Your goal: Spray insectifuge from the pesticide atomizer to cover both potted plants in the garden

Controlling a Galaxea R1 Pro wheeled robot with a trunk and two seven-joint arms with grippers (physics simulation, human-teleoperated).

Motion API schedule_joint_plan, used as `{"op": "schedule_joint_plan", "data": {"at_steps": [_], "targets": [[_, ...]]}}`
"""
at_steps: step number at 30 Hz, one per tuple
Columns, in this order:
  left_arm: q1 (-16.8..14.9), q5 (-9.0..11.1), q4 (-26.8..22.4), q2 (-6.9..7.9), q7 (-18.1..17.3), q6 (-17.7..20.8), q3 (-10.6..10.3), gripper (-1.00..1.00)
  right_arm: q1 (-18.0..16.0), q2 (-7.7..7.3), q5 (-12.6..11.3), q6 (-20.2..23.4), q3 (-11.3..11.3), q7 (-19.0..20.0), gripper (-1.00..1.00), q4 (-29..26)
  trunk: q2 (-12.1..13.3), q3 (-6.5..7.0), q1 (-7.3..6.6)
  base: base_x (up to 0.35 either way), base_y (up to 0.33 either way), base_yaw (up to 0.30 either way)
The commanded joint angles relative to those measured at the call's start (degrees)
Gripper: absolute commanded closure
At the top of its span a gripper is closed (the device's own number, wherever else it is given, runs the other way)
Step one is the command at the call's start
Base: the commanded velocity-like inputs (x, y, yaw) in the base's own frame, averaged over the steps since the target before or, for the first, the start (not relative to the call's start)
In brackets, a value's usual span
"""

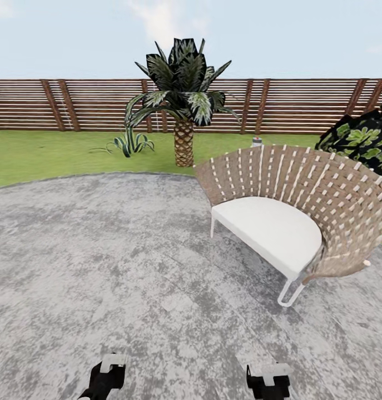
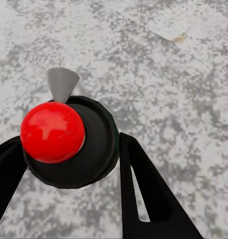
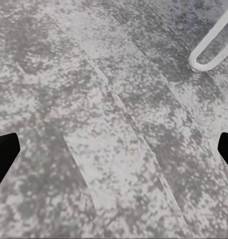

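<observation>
Across the grey stone patio (image 1: 102, 261) I face a woven chair (image 1: 291, 216), a palm (image 1: 183, 94) and the fence (image 1: 74, 103). Both my arms hang low for travel: left gripper (image 2: 69, 164) holding a red-topped object, right gripper (image 3: 114, 149) spread, jaws released, holding nothing. One small leafy plant (image 1: 129, 143) sits on the lawn by the palm; I can't tell where the spray bottle is.

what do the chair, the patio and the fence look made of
Chair: back looks like woven tan and pale straps, wicker-like, over a white matte cushion and thin white tube legs. Patio: mottled grey stone, rough and dull. Fence: brown horizontal slats, seemingly wood.
</observation>
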Motion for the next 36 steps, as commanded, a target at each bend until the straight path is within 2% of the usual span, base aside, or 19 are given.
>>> {"op": "schedule_joint_plan", "data": {"at_steps": [1, 18, 26, 36], "targets": [[0.0, -0.3, 0.0, -0.01, -0.4, -0.2, 0.5, 1.0, 0.0, 0.06, 0.6, -0.1, -0.4, -0.3, -1.0, 0.0, 0.0, -0.05, 0.03, 0.34, 0.0, 0.013], [0.0, -0.3, 0.0, -0.01, -0.4, -0.2, 0.5, 1.0, 0.0, 0.05, 0.6, -0.1, -0.4, -0.3, -1.0, 0.1, 0.0, -0.05, 0.03, 0.34, 0.0, 0.025], [0.0, -0.3, 0.0, -0.01, -0.4, -0.2, 0.5, 1.0, 0.0, 0.06, 0.6, -0.1, -0.4, -0.3, -1.0, 0.0, 0.0, -0.05, 0.03, 0.34, 0.0, 0.166], [0.0, -0.3, 0.0, -0.01, -0.4, -0.2, 0.5, 1.0, 0.0, 0.07, 0.6, -0.1, -0.4, -0.3, -1.0, 0.1, 0.0, -0.05, 0.03, 0.34, 0.0, 0.263]]}}
